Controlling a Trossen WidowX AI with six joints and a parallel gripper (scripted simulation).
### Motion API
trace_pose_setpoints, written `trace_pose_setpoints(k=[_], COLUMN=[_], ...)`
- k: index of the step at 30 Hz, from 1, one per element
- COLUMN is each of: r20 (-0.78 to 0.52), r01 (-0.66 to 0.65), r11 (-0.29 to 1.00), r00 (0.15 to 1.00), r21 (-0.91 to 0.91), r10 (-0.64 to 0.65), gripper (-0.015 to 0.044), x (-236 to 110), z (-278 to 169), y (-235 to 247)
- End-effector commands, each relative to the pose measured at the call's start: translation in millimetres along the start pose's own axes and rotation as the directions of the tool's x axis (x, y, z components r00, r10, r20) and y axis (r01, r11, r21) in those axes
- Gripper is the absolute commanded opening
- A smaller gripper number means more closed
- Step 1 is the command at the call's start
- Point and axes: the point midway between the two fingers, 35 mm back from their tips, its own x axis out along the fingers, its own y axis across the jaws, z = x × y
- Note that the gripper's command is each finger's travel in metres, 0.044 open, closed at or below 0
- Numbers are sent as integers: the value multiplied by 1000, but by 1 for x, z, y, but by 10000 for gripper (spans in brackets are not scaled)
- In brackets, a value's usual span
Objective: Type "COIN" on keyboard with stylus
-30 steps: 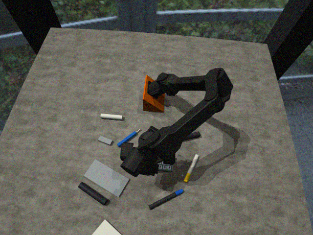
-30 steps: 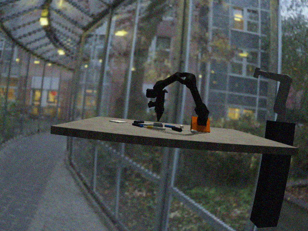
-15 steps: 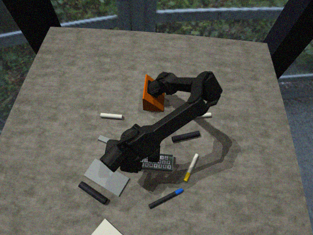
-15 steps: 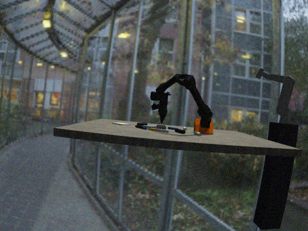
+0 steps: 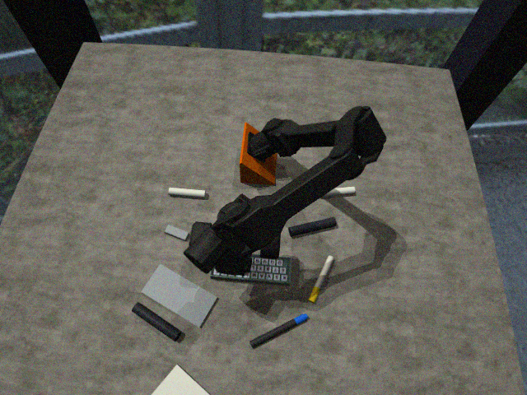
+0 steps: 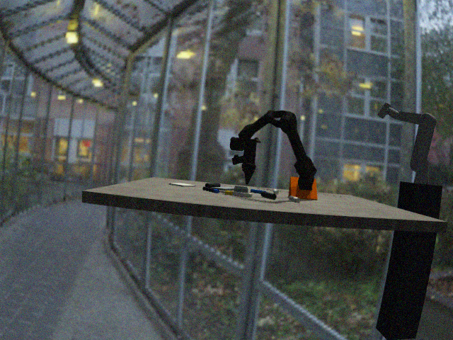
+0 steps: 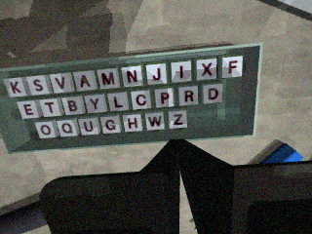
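The green keyboard lies flat on the desk, with white keys bearing dark red letters. My gripper hangs a short way above the keyboard's left part, pointing down. In the wrist view its tips sit just below the bottom key row, near W and Z. The fingers are pressed together with nothing visible between them. A blue object lies on the desk beside the keyboard, partly hidden behind my right finger. I cannot tell whether it is the stylus.
Around the keyboard lie a white-and-yellow marker, a dark pen with a blue cap, two dark cylinders, two white sticks, a grey sheet and a small grey block. The arm stands on an orange base.
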Motion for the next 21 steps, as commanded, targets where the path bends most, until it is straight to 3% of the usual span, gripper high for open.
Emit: trace_pose_setpoints(k=[1,4,9,21], r20=[-1,-1,-1,-1], r01=[0,1,-3,-3], r11=[1000,1000,1000,1000], r00=[1000,1000,1000,1000], r21=[2,3,3,3], r10=[0,-1,3,3], gripper=[0,0,0,0], x=[1,1,1,1], z=[-2,-1,-1,-1], y=[1,10,70,72])
